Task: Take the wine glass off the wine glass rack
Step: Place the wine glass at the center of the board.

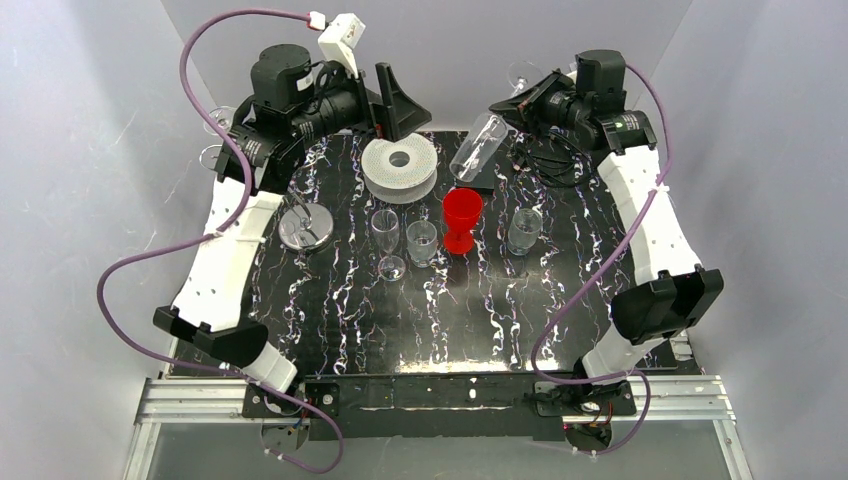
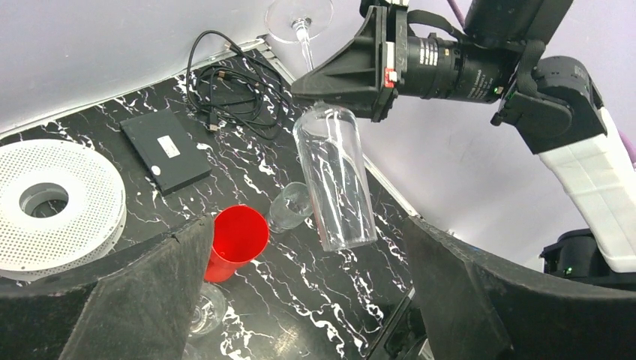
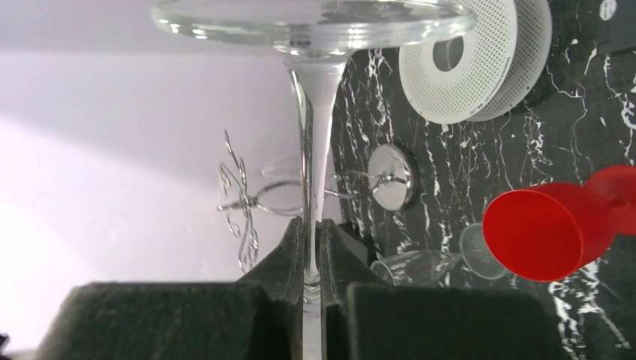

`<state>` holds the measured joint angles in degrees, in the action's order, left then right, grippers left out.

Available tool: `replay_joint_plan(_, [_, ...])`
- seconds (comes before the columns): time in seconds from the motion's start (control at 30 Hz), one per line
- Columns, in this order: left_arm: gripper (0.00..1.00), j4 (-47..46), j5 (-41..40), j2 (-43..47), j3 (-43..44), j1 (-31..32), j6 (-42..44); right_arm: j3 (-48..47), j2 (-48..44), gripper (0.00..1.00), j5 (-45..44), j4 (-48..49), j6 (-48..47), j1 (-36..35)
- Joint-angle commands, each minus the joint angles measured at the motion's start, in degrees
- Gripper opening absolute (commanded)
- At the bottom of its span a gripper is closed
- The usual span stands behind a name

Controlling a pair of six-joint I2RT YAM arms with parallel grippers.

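My right gripper [image 1: 510, 103] is shut on the stem [image 3: 311, 225] of a clear wine glass [image 1: 478, 148]. It holds the glass tilted in the air over the back of the table, bowl down and foot [image 3: 311, 19] up. The glass [image 2: 334, 180] is apart from the wine glass rack [image 3: 240, 199], a thin silver wire tree on a round chrome disc base [image 1: 308, 228] at the left of the table. My left gripper [image 1: 400, 100] is open and empty, raised at the back; its fingers [image 2: 142, 292] frame the held glass from a distance.
A white ribbed spool [image 1: 400, 165] lies at the back centre. A red goblet [image 1: 462, 220] and three clear glasses [image 1: 388, 235], [image 1: 422, 240], [image 1: 524, 230] stand mid-table. A black box [image 2: 165, 150] and cables [image 2: 232, 90] lie at the back right. Grey walls surround the table.
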<state>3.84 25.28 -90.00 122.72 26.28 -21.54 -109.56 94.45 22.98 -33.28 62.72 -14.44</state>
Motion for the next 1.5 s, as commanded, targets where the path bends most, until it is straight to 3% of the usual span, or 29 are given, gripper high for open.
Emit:
replay_joint_plan(0.0, [0.96, -2.0, 1.2, 2.0, 1.4, 1.6, 2.4, -1.7, -4.0, 0.01, -6.3, -0.9, 13.7, 0.6])
replay_joint_plan(0.13, [0.93, -2.0, 1.6, 0.7, 3.0, 3.4, 3.1, 2.1, -8.5, 0.01, -12.3, -4.3, 22.0, 2.0])
replay_joint_plan(0.37, [0.84, -3.2, 0.9, -0.8, 2.6, 8.5, 4.8, 19.4, -17.5, 0.01, -13.3, 3.6, 37.9, 4.4])
replay_joint_plan(0.97, [0.66, -2.7, -4.3, -4.0, 4.1, 17.5, 10.7, 29.3, -27.6, 0.01, -8.2, 5.4, 46.3, 9.7])
replay_joint_plan(1.47, [0.58, -3.5, -8.9, -7.6, 7.5, 23.6, 14.5, 34.9, -35.1, 0.01, -1.6, 3.3, 47.0, 13.8])
